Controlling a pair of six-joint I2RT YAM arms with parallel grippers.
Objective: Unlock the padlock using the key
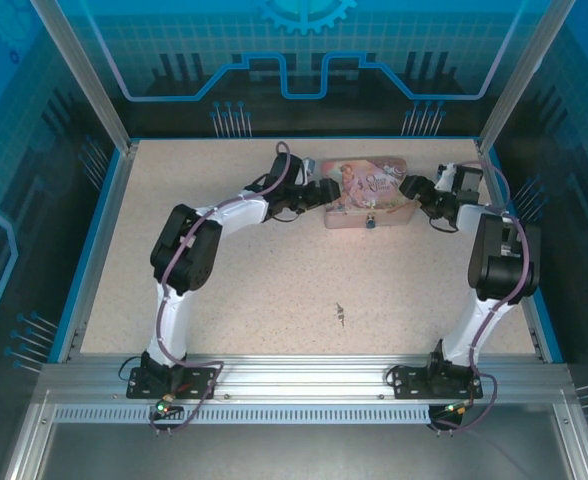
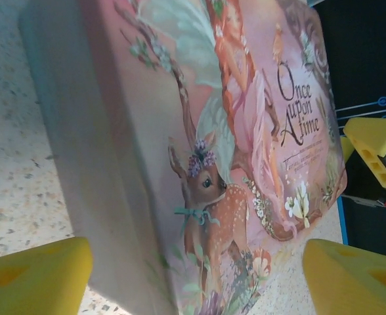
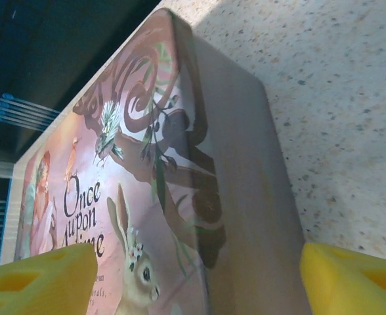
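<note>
- The tiny blue-bodied padlock (image 1: 371, 222) is sitting at the middle of the near long edge of the flat pink illustrated tin (image 1: 366, 193), apparently hanging from its clasp. It is too small in the top view to tell whether its shackle is shut.
- The tiny thin dull-metal key (image 1: 341, 314) is lying loose on the speckled beige surface (image 1: 234, 290), well apart from the padlock and nearer the arm bases. Nothing is touching it.
- The left gripper (image 2: 194, 272) is hovering at the tin's left end with its yellow fingertips spread wide to either side of that end, holding nothing.
- The right gripper (image 3: 196, 279) is doing the same at the tin's right end, its jaws parted and empty. I cannot tell whether either gripper's pads are touching the tin's walls.
- Judging from this, the work is sitting at an early step: both arms are attending to the tin, perhaps to steady or shift it, while the key is not yet picked up and the padlock is not yet handled.
- The next move is calling for both grippers to close on the tin's ends and shift it slightly, and a later one for one arm to travel back to the key and pinch a very thin, flat piece off the surface, while the other is bracing the tin or the padlock so the keyhole is facing an approachable way.
- The lid is reading "Once upon A time" in dark script beside a painted fawn, a rabbit and a figure in orange. Smaller lines below it are too fine to read.
</note>
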